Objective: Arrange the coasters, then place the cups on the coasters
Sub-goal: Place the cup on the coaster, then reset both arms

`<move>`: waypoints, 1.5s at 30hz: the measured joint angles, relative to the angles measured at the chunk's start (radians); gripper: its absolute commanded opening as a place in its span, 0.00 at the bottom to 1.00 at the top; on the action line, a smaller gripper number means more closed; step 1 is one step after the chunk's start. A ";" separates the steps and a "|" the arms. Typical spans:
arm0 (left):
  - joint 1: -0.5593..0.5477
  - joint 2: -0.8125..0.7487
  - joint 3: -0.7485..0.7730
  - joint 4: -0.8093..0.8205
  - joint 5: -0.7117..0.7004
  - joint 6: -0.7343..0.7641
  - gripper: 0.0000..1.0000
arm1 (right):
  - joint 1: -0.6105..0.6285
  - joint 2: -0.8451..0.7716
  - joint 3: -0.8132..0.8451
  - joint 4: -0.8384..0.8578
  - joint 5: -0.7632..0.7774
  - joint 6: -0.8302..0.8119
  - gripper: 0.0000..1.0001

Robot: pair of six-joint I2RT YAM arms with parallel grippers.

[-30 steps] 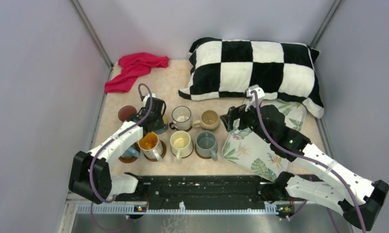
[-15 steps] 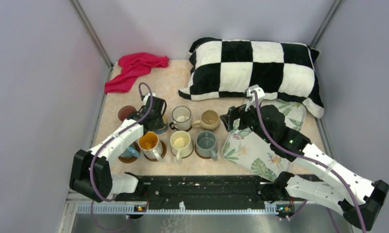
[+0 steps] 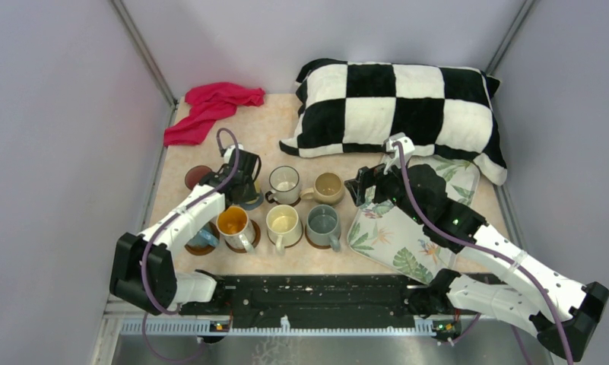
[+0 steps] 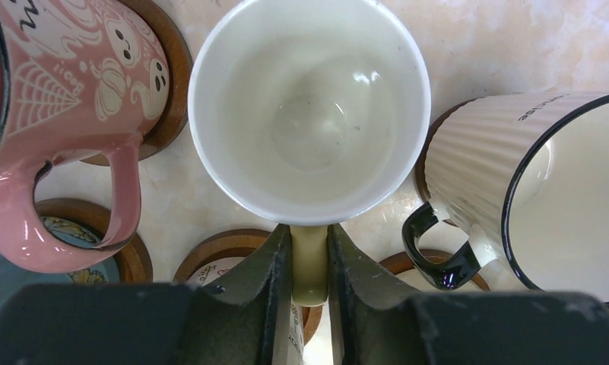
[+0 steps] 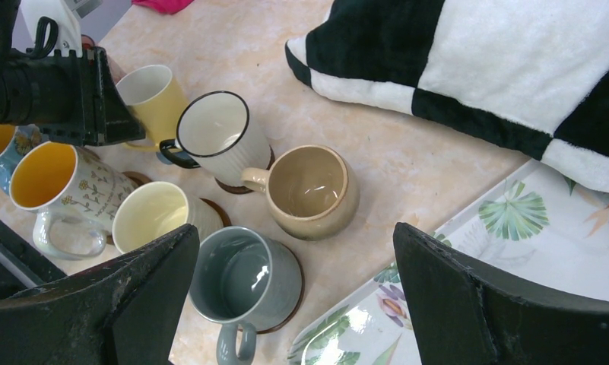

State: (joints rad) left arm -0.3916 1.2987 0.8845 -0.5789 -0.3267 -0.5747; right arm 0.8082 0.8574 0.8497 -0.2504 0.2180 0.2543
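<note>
Almost nothing has shifted against a second ago: cups, coasters and both arms sit in the same spots in the overhead view.

Left gripper [image 4: 310, 245] is at the yellow mug [image 4: 309, 106], in the back row left of centre in the overhead view. Its fingers [image 4: 264, 283] are nearly together, pressed on both sides of the mug's handle with no gap showing, so it reads as a grasp on the handle. The mug stands upright. In the right wrist view a blue-grey coaster [image 5: 166, 157] peeks out at its base, so it looks seated or nearly so.

Right gripper [image 5: 295, 237] is spread wide and holds nothing. It hangs over the left edge of the leaf-print tray [image 5: 529, 251], with the tan mug [image 5: 313, 190] and grey mug [image 5: 244, 280] below it, both on brown coasters.

Risk, as a judgement: the mugs are packed tight. The pink mug [image 4: 58, 114] is just beside the yellow mug on the picture's left, and the white ribbed mug [image 4: 529, 182] just beside it on the right. If the fingers back off before they fully free the handle, they could drag the yellow mug off its coaster or tip it. A sideways swing could clip the ribbed mug's black handle. A clean retreat likely needs a full release, then a straight pull back.
</note>
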 measured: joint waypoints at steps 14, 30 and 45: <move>0.000 0.002 0.032 -0.014 -0.019 -0.011 0.42 | 0.000 0.000 0.000 0.000 0.000 0.000 0.99; 0.000 -0.028 0.103 -0.076 -0.030 -0.011 0.61 | 0.000 0.000 0.000 0.000 0.010 0.000 0.99; 0.000 -0.135 0.175 -0.006 0.068 0.137 0.99 | 0.000 0.001 0.001 -0.006 0.077 0.048 0.99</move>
State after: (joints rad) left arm -0.3916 1.1637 1.0592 -0.5854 -0.2592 -0.4377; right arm 0.8082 0.8585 0.8505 -0.2562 0.2947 0.3023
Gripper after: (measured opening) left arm 0.986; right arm 0.988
